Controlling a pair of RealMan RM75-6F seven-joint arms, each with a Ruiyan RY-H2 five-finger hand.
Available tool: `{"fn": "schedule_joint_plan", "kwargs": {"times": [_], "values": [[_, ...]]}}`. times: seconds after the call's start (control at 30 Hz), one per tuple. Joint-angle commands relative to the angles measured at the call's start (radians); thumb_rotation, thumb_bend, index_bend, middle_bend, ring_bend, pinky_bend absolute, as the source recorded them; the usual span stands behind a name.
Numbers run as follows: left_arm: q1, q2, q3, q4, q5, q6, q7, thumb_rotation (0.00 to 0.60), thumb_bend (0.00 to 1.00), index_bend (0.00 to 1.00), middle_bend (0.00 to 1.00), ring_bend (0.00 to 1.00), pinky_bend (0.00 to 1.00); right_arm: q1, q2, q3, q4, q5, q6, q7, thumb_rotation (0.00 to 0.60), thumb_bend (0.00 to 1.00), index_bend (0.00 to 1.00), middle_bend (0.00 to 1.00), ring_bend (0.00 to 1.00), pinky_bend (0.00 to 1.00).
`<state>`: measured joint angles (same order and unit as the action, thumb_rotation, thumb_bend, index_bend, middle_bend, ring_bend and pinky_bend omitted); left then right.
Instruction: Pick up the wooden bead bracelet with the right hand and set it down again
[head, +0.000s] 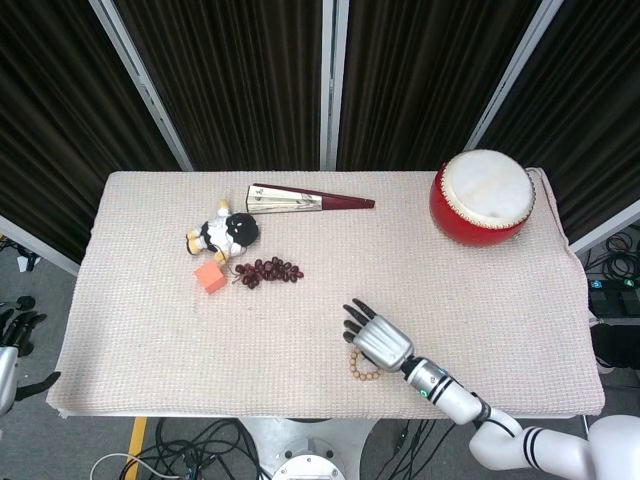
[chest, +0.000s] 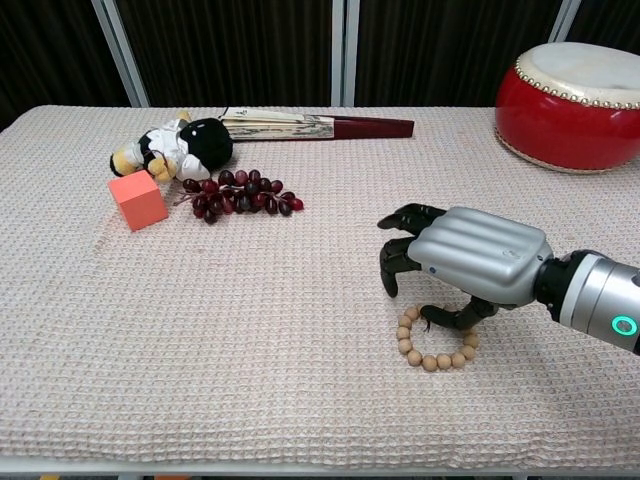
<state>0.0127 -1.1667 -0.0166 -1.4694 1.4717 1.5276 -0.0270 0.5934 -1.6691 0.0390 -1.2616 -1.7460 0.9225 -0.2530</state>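
The wooden bead bracelet (chest: 428, 354) lies flat on the cloth near the table's front edge; in the head view only its near arc (head: 363, 371) shows. My right hand (chest: 462, 263) hovers palm-down right over it, fingers spread and curled downward, thumb tip at the ring's far side. It holds nothing; the bracelet's far half is hidden under the hand (head: 377, 338). My left hand (head: 12, 352) hangs off the table's left edge, partly cut off, fingers apart and empty.
A red drum (head: 483, 197) stands at the back right. A folded fan (head: 308, 201), a plush toy (head: 225, 235), an orange cube (head: 210, 277) and dark red grapes (head: 268, 270) lie at the back left. The cloth-covered table (head: 150, 330) drops off close in front.
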Motion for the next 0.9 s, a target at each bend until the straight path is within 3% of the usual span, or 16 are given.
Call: {"fn": "schedule_joint_plan", "kwargs": {"times": [0.03, 0.43, 0.6, 0.77, 0.9], "values": [[-0.001, -0.001, -0.001, 0.004, -0.001, -0.003, -0.004, 0.6, 0.0, 0.19, 0.16, 0.05, 0.1, 0.006, -0.021, -0.029, 0.027, -0.032, 0.044, 0.01, 0.6, 0.33, 0.41, 0.27, 0.0, 0.0], [-0.003, -0.002, 0.0, 0.02, -0.007, -0.018, -0.024, 0.6, 0.0, 0.19, 0.15, 0.05, 0.1, 0.023, -0.088, -0.082, 0.119, -0.051, 0.082, 0.006, 0.6, 0.31, 0.46, 0.28, 0.0, 0.0], [-0.002, -0.004, 0.0, 0.026, -0.008, -0.019, -0.032, 0.6, 0.0, 0.19, 0.16, 0.05, 0.1, 0.011, -0.117, -0.092, 0.182, -0.071, 0.161, 0.013, 0.6, 0.33, 0.65, 0.33, 0.06, 0.0], [-0.003, -0.005, 0.0, 0.031, -0.005, -0.019, -0.038, 0.6, 0.0, 0.19, 0.15, 0.05, 0.1, -0.008, -0.098, -0.048, 0.175, -0.004, 0.198, 0.062, 0.6, 0.4, 0.74, 0.4, 0.12, 0.0], [-0.006, -0.005, 0.001, 0.036, -0.001, -0.024, -0.049, 0.6, 0.0, 0.19, 0.16, 0.05, 0.1, -0.017, -0.007, 0.026, 0.031, 0.147, 0.134, 0.168, 0.6, 0.42, 0.75, 0.46, 0.16, 0.0]]}}
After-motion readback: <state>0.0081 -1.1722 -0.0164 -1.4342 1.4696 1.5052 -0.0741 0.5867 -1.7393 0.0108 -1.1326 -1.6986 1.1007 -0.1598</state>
